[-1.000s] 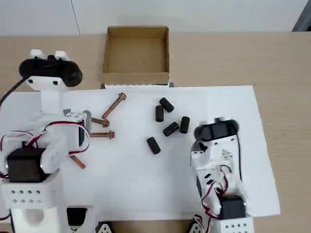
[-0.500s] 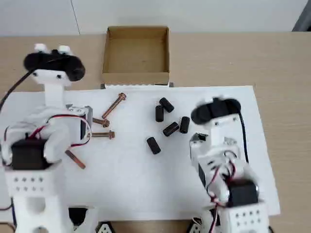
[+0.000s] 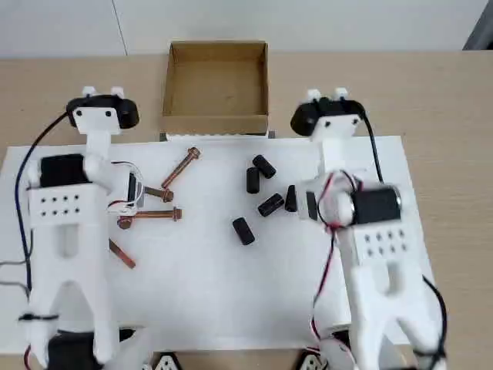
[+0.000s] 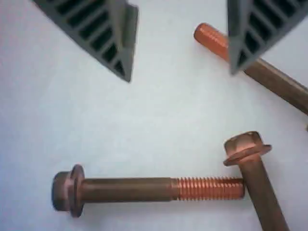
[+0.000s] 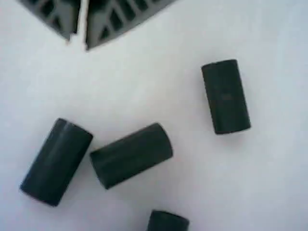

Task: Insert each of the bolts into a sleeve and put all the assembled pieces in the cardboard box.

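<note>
Bolts loose on the white sheet, five counted from the high view, all by the left arm and well apart from the cardboard box beyond the sheet's far edge. Five black sleeves scattered mid-sheet near the right arm, separate from the bolts.

From the left wrist, finer detail: left gripper spread wide over bare sheet, clasping nothing. One finger overlapping a slanted bolt near its threaded end, contact impossible to judge. Farther off, a level bolt, thread tip against the shank of a third bolt, just under its flanged head.

From the right wrist: right gripper pressed together, a thin slit between the fingers, above three whole sleeves and the end of a fourth, two lying just beside each other.
</note>
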`<action>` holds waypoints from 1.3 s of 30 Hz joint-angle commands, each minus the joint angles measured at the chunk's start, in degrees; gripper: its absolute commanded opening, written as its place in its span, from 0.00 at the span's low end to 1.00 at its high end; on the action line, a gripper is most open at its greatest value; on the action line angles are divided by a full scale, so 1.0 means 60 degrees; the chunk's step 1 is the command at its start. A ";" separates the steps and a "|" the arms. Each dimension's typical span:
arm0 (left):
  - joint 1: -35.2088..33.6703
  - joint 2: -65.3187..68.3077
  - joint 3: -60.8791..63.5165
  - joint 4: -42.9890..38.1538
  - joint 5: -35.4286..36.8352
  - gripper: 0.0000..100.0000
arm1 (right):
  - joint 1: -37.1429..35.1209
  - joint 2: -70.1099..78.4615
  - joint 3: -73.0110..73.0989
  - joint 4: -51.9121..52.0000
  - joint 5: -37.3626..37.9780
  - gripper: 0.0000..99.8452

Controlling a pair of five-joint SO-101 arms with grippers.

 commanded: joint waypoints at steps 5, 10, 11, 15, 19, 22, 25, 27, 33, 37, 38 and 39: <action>-0.0073 0.1128 -0.0359 -0.0220 0.0425 0.13 | -0.0256 0.2718 -0.2168 0.1121 -0.0747 0.00; -0.0073 0.1773 -0.0359 -0.0645 0.0527 0.13 | -0.0535 0.4725 -0.4234 0.2586 -0.1026 0.01; -0.0073 0.1861 -0.0359 -0.0733 0.0527 0.13 | -0.0579 0.5062 -0.4659 0.2762 -0.1026 0.02; -0.0073 0.2081 -0.0359 -0.1026 0.0601 0.13 | -0.0608 0.6132 -0.6037 0.2908 -0.1026 0.07; -0.0073 0.2198 -0.0359 -0.1143 0.0586 0.13 | -0.0608 0.7040 -0.6828 0.2879 -0.0982 0.08; -0.0073 0.2212 -0.0330 -0.1187 0.0527 0.13 | -0.0608 0.7656 -0.7048 0.2879 -0.0952 0.08; -0.0059 0.2212 -0.0330 -0.1201 0.0513 0.13 | -0.0593 0.8168 -0.7253 0.2821 -0.0952 0.08; -0.0044 0.2212 -0.0315 -0.1319 0.0513 0.13 | -0.0579 0.8462 -0.7414 0.2733 -0.0952 0.10; -0.0015 0.2212 -0.0315 -0.1392 0.0513 0.13 | -0.0579 0.9179 -0.7956 0.2733 -0.0952 0.15; -0.0015 0.2212 -0.0315 -0.1348 0.0513 0.13 | -0.0564 0.9516 -0.7956 0.2615 -0.0952 0.15; -0.0015 0.2212 -0.0315 -0.1333 0.0513 0.13 | -0.0564 0.9604 -0.7956 0.2527 -0.0952 0.15; -0.0015 0.2212 -0.0315 -0.1333 0.0513 0.13 | -0.0564 0.9692 -0.7956 0.2440 -0.0952 0.15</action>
